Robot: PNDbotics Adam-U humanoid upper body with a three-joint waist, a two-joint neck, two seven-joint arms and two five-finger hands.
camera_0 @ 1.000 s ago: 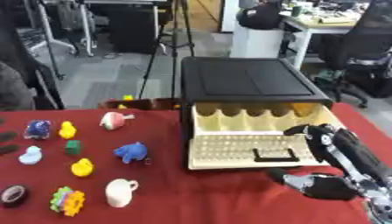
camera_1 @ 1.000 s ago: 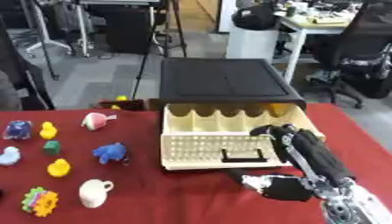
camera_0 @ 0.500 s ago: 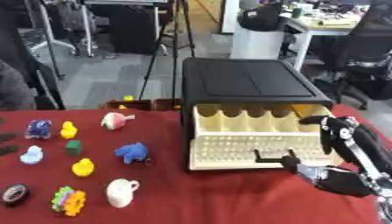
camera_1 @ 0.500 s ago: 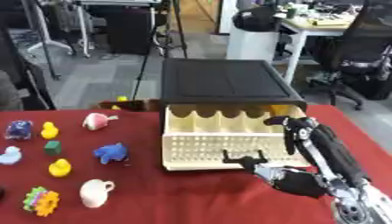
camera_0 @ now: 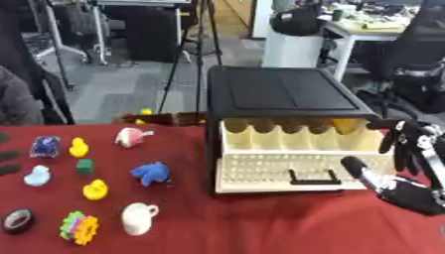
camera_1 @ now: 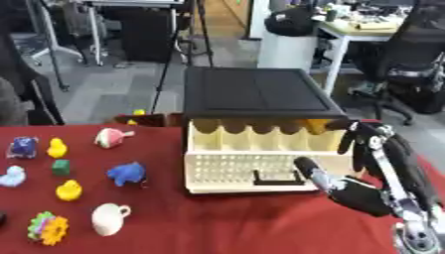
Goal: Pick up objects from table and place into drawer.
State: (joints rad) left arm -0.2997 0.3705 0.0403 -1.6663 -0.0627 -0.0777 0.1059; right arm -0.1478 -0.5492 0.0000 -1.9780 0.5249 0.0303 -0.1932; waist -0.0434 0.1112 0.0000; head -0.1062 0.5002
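— So, what lies on the table (camera_0: 226,223) around the drawer?

— At the left part of the frame, on the red cloth, many small things lie apart from each other: a white mug (camera_0: 139,217), a blue animal figure (camera_0: 151,172), two yellow ducks (camera_0: 95,189) (camera_0: 78,147), a green block (camera_0: 84,166), a pink and white toy (camera_0: 130,136), a many-coloured flower toy (camera_0: 78,227), a light blue figure (camera_0: 37,175), a dark blue and white thing (camera_0: 44,146), and a dark round thing (camera_0: 17,220) at the lower left edge.

— And where is the drawer?

— In the middle right stands a black cabinet (camera_0: 282,96). Its cream drawer (camera_0: 300,161) is pulled out toward the lower edge, with a black handle (camera_0: 313,177) on the front. An orange thing (camera_0: 344,124) shows in the upper right corner of the drawer.

— Is something in the way?

— Between the toys and the drawer front the cloth is bare. Below the drawer, along the lower edge, is also open cloth. Behind the table are office chairs and stands.

— Where is the hand?

— The right hand (camera_1: 365,191) is at the lower right, just beside the right corner of the drawer. Its thumb reaches out toward the drawer front, the other fingers (camera_1: 358,136) are bent, it holds nothing. All toys are well apart from it, at the other side of the cabinet. At the left edge, dark fingers (camera_0: 9,161) show; I cannot tell how they stand.
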